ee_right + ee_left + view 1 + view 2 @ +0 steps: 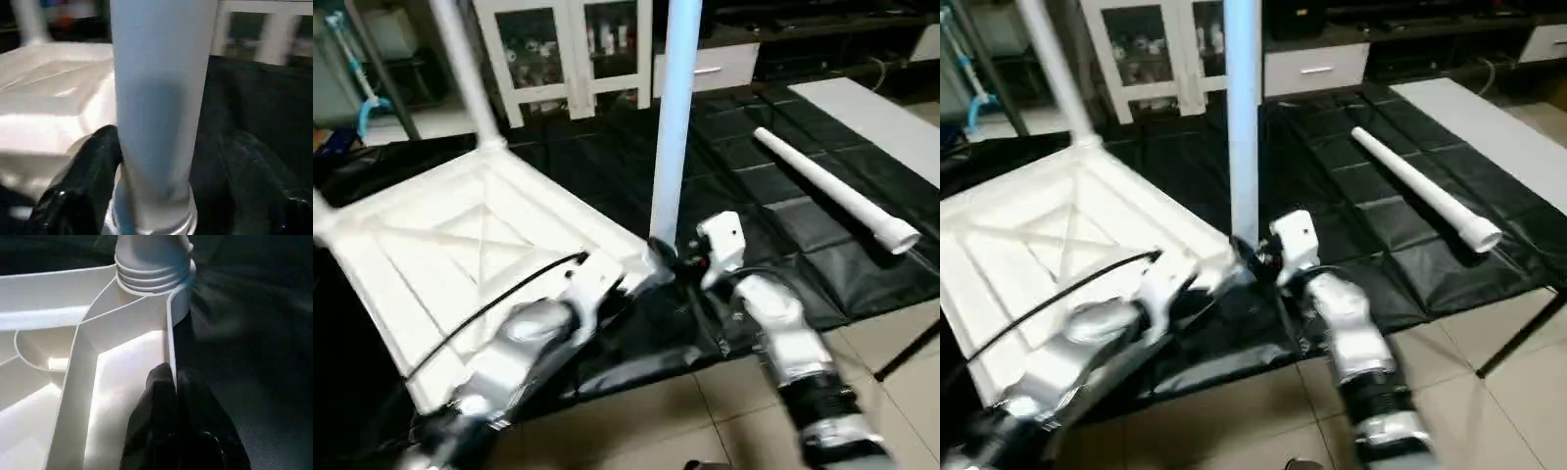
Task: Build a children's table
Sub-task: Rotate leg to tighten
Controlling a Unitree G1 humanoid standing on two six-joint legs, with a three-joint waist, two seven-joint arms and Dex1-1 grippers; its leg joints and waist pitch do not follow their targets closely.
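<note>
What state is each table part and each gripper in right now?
White plastic square table top: upside down, ribs up.
Near-corner white leg: upright in its socket, threads still showing.
Far-corner white leg: standing in its socket.
Loose white tapered leg: lying on black mat.
Left gripper: shut on top's rim.
Right gripper: fingers open around leg.

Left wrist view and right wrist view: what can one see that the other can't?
The left wrist view alone shows the screw threads at the foot of the upright leg, half out of the corner socket, and the left gripper pinching the table top's rim. The right wrist view alone shows the right gripper with a finger on each side of the leg's shaft, one with a gap, plus the cabinet behind. Both show that same leg, the white table top and the black mat.
</note>
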